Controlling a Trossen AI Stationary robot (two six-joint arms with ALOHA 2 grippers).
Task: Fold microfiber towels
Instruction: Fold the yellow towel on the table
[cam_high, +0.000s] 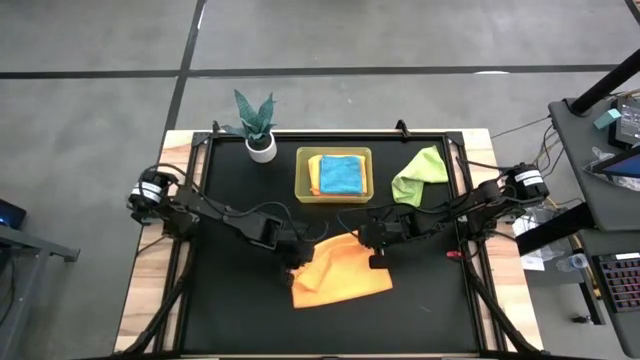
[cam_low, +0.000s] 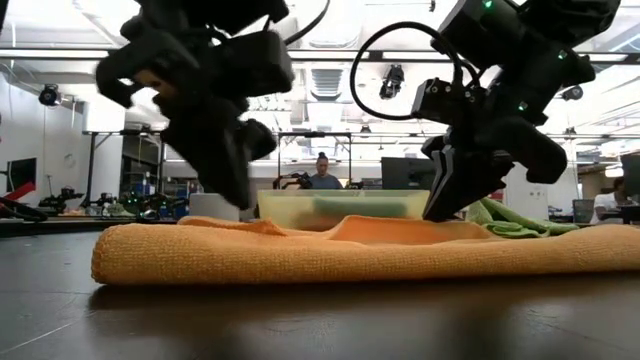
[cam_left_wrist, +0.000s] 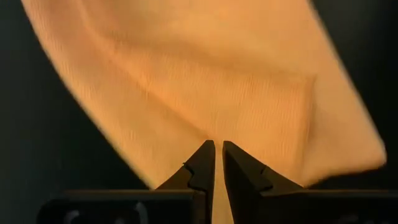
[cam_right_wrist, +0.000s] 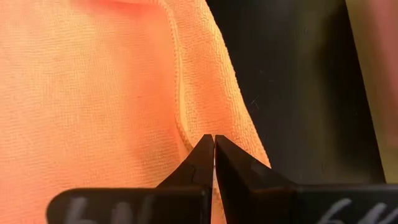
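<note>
The right pincer pinches the far edge of the orange towel (cam_high: 340, 272) at mid-counter, at its right corner, the left pincer (cam_high: 296, 257) hovering shut above its left part, the cloth spreading nearward beneath them.

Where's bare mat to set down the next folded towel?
Free: the near strip in front of the orange towel, and the left side below the potted plant. Crowded: centre, where left gripper and right gripper meet, and the far edge with bin and green towel.
</note>
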